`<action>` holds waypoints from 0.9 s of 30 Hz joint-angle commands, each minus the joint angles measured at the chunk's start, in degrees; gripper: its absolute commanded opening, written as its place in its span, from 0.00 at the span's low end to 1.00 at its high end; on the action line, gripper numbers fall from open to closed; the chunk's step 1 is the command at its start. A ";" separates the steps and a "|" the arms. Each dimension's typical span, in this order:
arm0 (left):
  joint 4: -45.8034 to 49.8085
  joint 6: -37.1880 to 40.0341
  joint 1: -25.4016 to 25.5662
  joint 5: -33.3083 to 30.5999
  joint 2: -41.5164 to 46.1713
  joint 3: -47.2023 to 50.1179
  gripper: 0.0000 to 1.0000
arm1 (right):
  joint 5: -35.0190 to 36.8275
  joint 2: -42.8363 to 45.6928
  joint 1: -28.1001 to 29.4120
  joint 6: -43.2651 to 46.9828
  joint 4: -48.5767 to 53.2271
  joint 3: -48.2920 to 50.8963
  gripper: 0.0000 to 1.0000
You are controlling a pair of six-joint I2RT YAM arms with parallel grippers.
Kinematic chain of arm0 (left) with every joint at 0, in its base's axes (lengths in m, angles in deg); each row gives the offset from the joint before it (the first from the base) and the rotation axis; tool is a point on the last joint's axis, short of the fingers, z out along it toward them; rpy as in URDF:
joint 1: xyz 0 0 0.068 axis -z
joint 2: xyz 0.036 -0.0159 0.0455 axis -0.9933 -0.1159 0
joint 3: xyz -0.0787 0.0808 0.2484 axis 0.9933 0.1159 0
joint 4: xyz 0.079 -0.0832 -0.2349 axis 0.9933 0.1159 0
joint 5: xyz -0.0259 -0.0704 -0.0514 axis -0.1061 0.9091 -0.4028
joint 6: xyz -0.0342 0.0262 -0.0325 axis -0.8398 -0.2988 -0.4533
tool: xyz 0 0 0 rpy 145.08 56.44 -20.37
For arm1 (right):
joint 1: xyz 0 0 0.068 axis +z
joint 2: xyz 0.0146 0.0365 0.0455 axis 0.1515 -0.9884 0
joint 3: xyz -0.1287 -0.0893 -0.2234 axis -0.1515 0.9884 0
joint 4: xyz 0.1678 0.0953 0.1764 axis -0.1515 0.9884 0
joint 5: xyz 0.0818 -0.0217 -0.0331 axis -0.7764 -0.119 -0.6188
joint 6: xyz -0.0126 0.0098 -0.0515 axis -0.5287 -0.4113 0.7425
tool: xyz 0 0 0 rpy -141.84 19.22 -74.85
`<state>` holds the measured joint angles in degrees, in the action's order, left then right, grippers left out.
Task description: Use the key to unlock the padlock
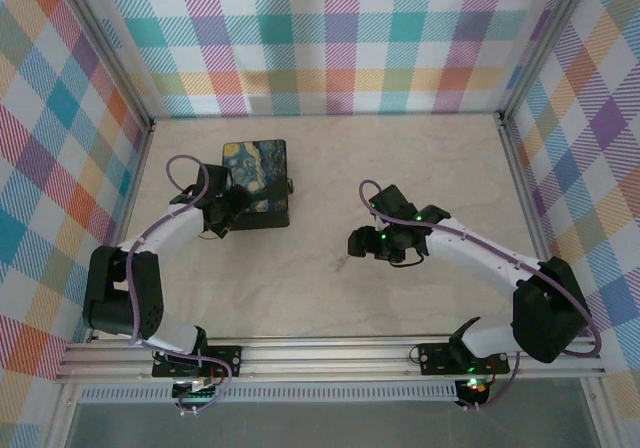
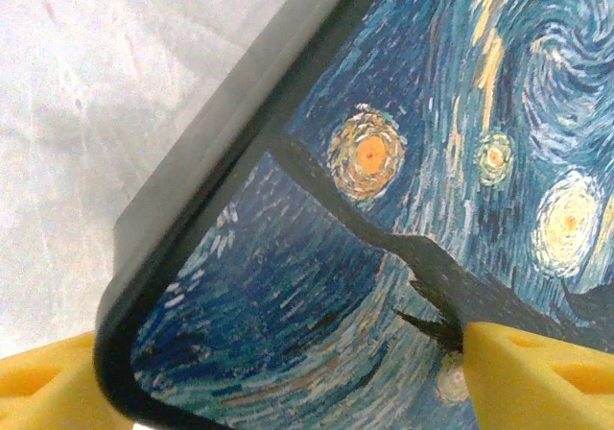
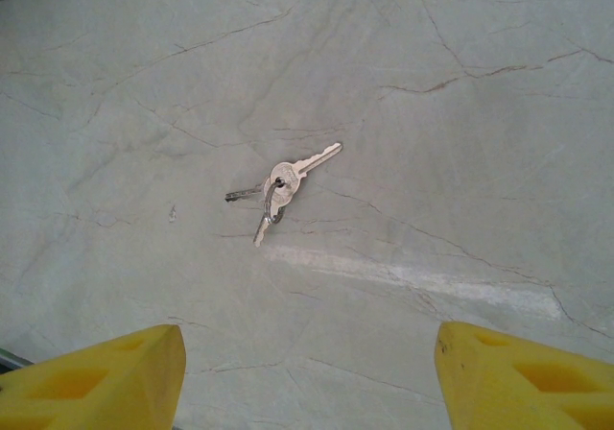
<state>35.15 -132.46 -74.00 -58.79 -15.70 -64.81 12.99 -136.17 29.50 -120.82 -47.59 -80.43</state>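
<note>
Bright, even, diffuse light covers the pale worktop (image 1: 330, 288), leaving only faint, soft shadows. The box (image 2: 432, 161) in the left wrist view sits very close and looks slightly blurred. The keys (image 3: 280, 185) appear fairly sharp, casting thin shadows.

Key (image 3: 305, 161): silver, on a ring with two others, flat on table (image 3: 460, 84), ahead of and between the right fingers (image 3: 106, 382), untouched. Padlock (image 1: 291, 182): tiny, at box (image 1: 255, 183) side, detail unclear
</note>
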 commanded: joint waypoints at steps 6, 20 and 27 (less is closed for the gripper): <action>5.55 20.84 2.94 5.98 -10.24 -5.99 0.70 | -0.44 -0.45 -0.41 1.45 0.28 0.63 0.69; 13.64 44.14 12.62 19.84 -23.84 -23.87 0.68 | -1.83 1.55 -10.39 4.89 1.84 -0.08 0.70; 9.33 36.46 12.78 14.70 -20.63 -25.54 0.79 | -2.72 -2.18 -21.91 12.39 -0.63 -5.49 0.76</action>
<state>40.20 -94.26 -61.00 -41.96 -37.54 -90.10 11.46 -136.50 9.37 -113.22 -47.15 -82.27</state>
